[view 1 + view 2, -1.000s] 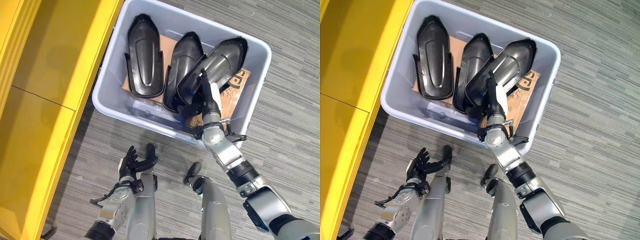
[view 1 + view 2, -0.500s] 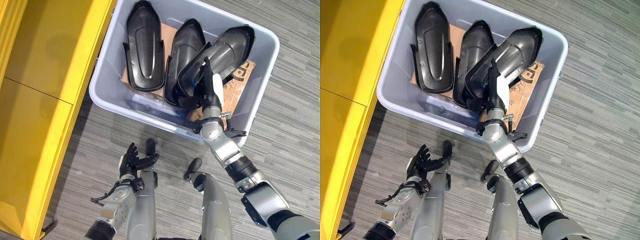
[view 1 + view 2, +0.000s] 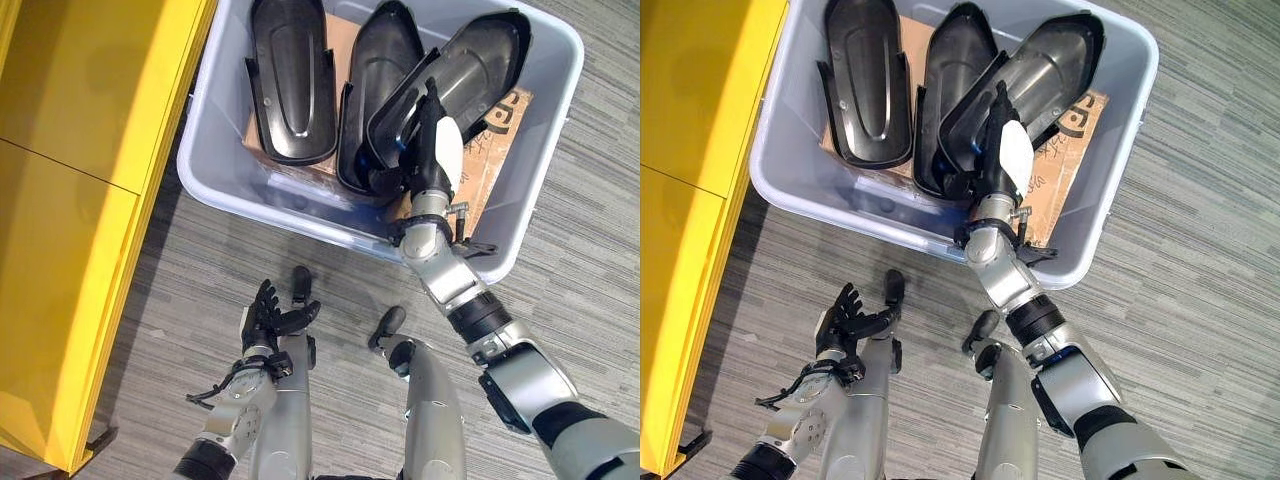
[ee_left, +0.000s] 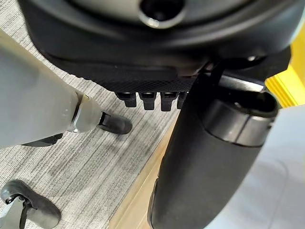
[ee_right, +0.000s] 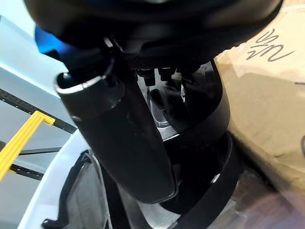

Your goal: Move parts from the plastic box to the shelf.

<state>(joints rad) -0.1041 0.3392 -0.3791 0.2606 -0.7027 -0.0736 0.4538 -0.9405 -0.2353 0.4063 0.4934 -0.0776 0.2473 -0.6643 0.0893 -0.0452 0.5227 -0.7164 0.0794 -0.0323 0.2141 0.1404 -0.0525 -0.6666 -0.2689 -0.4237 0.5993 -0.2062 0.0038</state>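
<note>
Not raised since a second ago: rightmost black part (image 3: 455, 85), long axis slanting toward the plastic box's (image 3: 215, 150) far right corner, near end beside open right hand (image 3: 430, 160); left hand (image 3: 270, 318) relaxed open, well apart; yellow shelf (image 3: 80, 180) leftward.

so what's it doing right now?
The right hand is down inside the grey plastic box, fingers spread open at the rim of the rightmost black part, which lies tilted against the middle part. A third part sits on cardboard nearer the yellow shelf. The left hand hangs open over the carpet, holding nothing. No part has reached the shelf.
</note>
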